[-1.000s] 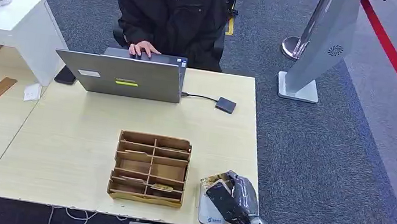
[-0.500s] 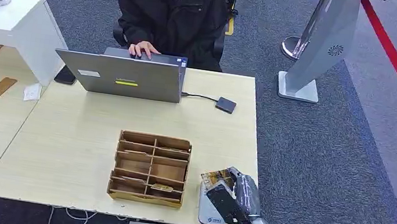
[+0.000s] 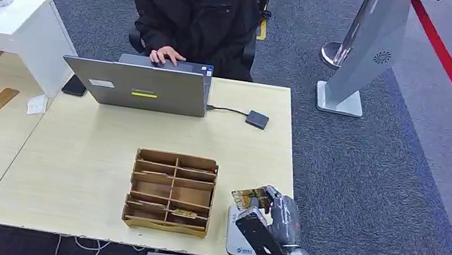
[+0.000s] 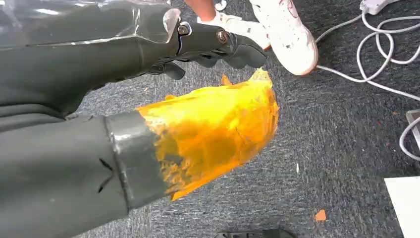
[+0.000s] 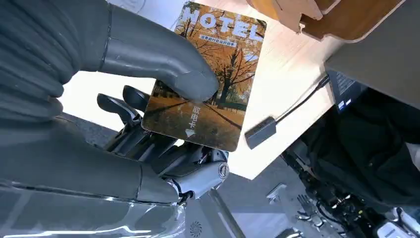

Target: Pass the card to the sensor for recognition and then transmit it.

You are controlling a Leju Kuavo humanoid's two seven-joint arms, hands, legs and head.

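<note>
The right robot hand (image 3: 268,215) pinches the hotel card (image 5: 210,79) between thumb and fingers, just above the white sensor (image 3: 236,237) at the desk's (image 3: 84,167) near right corner. The left robot hand (image 4: 208,47) hangs with fingers open, holding nothing. A wooden organizer (image 3: 171,191) sits just left of the sensor.

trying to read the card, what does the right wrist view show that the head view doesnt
Right wrist view alone: the card's printed face, an autumn tree picture with the word HOTEL, the thumb pressed on it and darker fingers behind.

Head view alone: the white sensor pad under the right hand, the wooden organizer's compartments, the laptop lid.

Both: the card held in the right hand, the dark box on its cable, the seated person.
</note>
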